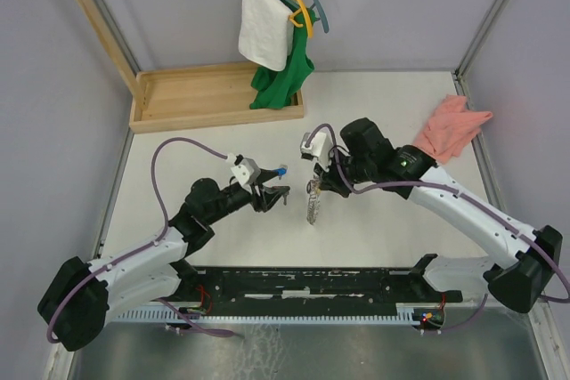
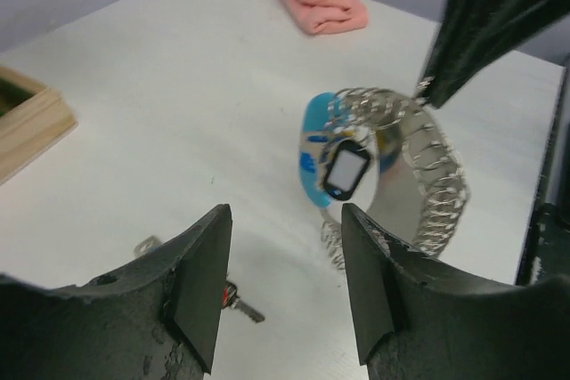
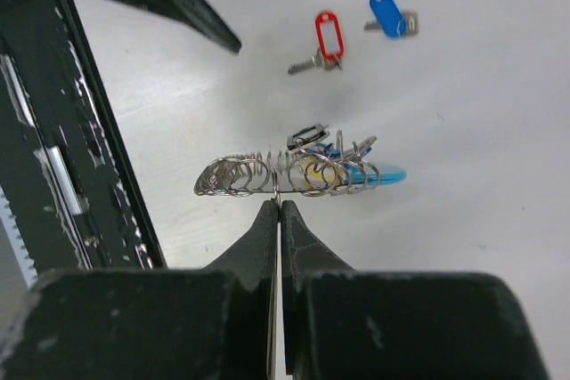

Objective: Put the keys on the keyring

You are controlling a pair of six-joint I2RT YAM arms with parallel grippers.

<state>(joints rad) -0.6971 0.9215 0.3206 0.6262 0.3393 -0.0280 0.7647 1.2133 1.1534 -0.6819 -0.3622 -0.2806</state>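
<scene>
Two keys lie flat on the white table (image 1: 383,220), close to each other and left of the keyring (image 3: 294,173). The red key (image 3: 325,37) has its oval tag toward the upper right of the right wrist picture and its metal blade slanting down to the lower left. The blue key (image 3: 389,15) lies almost across that picture, with the head on the right and the blade on the left. From above, the blue key shows just beyond the tips of the left gripper (image 2: 285,215), on their far side. The red key is partly hidden under one finger (image 2: 200,291) in the left wrist view. This gripper stands with its fingers well apart and has hold of nothing. The right gripper (image 3: 278,206) is pressed fully together and pinches one wire loop of the keyring. The bundle of rings hangs from it with its long axis running near to far, slightly tilted. I cannot tell if its low end touches the table.
</scene>
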